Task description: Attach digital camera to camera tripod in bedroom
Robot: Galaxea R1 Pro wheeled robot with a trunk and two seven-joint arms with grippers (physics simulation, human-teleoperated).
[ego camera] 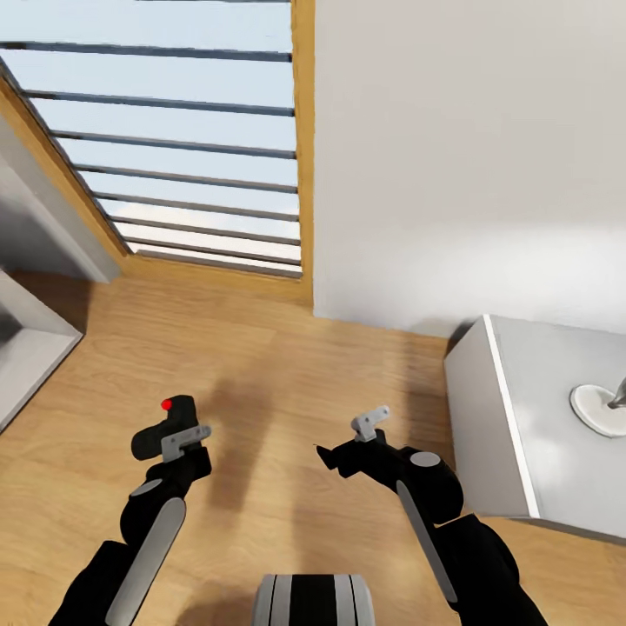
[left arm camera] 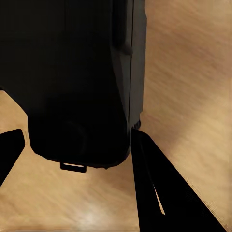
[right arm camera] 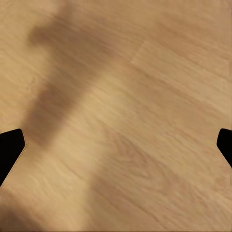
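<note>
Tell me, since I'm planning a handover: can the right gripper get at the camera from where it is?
Probably yes. The camera sits in the left gripper above the floor, and the right gripper is open beside it with nothing between them. The left fingers cover part of its body, though.

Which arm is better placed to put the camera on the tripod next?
Left, most likely: the left gripper already holds the digital camera, while the right gripper hangs open over bare wood floor.

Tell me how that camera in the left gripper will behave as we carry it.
The digital camera looks rigid and boxy, so it shouldn't flex. Its smooth black casing may slip between the left gripper fingers. Probably light.
</note>
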